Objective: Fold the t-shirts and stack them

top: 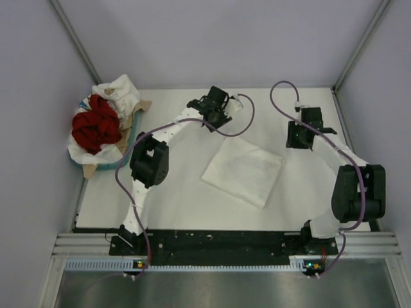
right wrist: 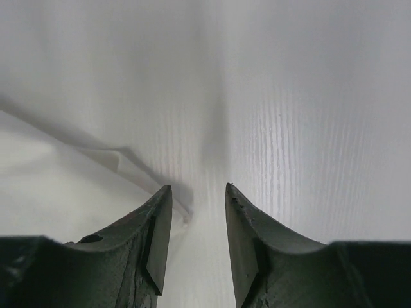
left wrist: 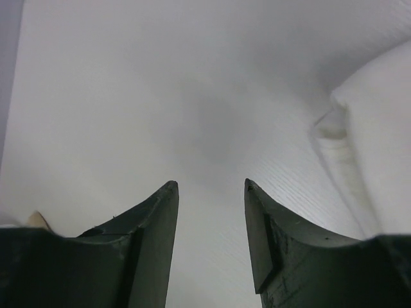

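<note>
White folded t-shirt [top: 243, 170] lies between my hands; left hand [left wrist: 210, 186] and right hand [right wrist: 198, 187] both part-open, empty. Red t-shirts [top: 95, 125] sit left, nearer my left arm.

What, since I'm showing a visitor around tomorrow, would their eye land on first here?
The deep red t-shirts heaped in the tray at far left stand out. A folded white t-shirt lies centred on the table. Near it, the left fingers and right fingers stand apart, holding nothing.
</note>
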Motion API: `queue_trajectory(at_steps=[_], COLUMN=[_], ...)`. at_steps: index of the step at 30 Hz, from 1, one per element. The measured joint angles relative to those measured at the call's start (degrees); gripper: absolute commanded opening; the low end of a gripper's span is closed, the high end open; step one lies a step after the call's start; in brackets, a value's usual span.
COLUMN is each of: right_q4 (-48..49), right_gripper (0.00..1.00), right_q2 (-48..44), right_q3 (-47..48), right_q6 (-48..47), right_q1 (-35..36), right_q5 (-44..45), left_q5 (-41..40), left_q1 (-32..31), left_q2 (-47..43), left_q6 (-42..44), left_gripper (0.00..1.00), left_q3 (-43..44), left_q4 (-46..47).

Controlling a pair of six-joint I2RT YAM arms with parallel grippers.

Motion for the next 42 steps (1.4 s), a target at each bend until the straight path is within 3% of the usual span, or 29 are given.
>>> queue_trajectory(at_steps=[6, 11, 15, 18, 20, 24, 28, 35, 42], right_q4=[-1.7, -1.0, 0.5, 4.8, 7.1, 9.3, 7.2, -1.3, -5.6], right_gripper=[0.54, 0.54, 0.40, 0.12, 0.00, 0.00, 0.00, 0.00, 0.00], right_q2=[-6.9, -8.0, -5.5, -3.0, -1.3, 1.0, 5.4, 13.1, 17.7], right_q3=[-5.8, -13.4, -16.9, -16.7, -16.7, -15.6, -9.6, 5.7, 15.2], right_q6=[12.2, 18.9, 21.8, 23.6, 24.5, 25.5, 22.4, 6.8, -9.9], right_q1=[0.0, 0.0, 0.0, -0.2, -0.3, -1.0, -1.1, -1.1, -1.5], right_q5=[-5.2, -9.4, -12.9, -15.9, -17.2, -18.8, -18.0, -11.4, 4.5], left_q5=[7.2, 14.1, 17.3, 17.9, 18.0, 18.2, 18.2, 17.4, 16.3], left_q1=[0.6, 0.2, 0.2, 0.3, 0.6, 2.1, 4.0, 5.4, 6.7], left_q2=[-12.3, -18.3, -20.0, -20.3, -20.3, -20.4, -21.2, -26.1, -28.5], left_q6=[-5.4, -10.2, -14.2, -15.8, -16.4, -16.7, -16.4, -13.3, -10.2], left_gripper=[0.52, 0.54, 0.55, 0.55, 0.54, 0.54, 0.54, 0.54, 0.54], left_q3=[-17.4, -23.6, -26.9, -29.2, -29.9, -30.3, -31.5, -37.5, -40.4], left_q4=[0.7, 1.1, 2.3, 2.9, 2.9, 3.5, 4.0, 4.4, 4.4])
